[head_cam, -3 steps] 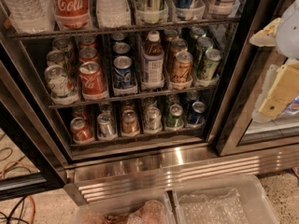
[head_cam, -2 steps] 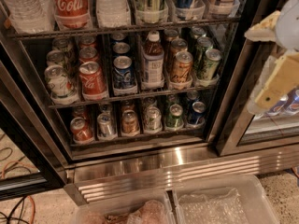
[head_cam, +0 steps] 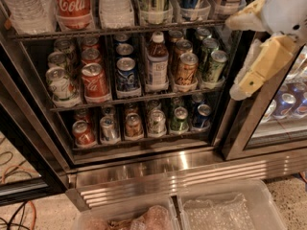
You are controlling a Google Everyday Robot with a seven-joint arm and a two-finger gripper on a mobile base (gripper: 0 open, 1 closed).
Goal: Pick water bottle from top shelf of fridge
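Note:
The fridge [head_cam: 158, 164] stands open, its steel frame and ribbed base panel below. The top shelf [head_cam: 120, 30] runs along the upper edge of the view. A clear ribbed water bottle [head_cam: 26, 11] stands at its far left, cut off at the top. A red Coca-Cola bottle [head_cam: 72, 4] stands beside it, then a second clear ribbed bottle [head_cam: 114, 4] and other drinks to the right. My gripper [head_cam: 234, 59] is at the right, in front of the fridge's centre post, level with the shelf's right end. Its cream fingers [head_cam: 261, 66] are spread open and empty, far from the water bottle.
Two lower wire racks hold several cans and a white-capped bottle of brown drink [head_cam: 157, 61]. A closed glass door [head_cam: 283, 109] with cans behind it is at the right. Clear plastic bins [head_cam: 225, 207] sit on the floor in front. Cables [head_cam: 19, 210] lie at the lower left.
My gripper has moved left, further into view and toward the fridge opening. The bottles and cans have not moved.

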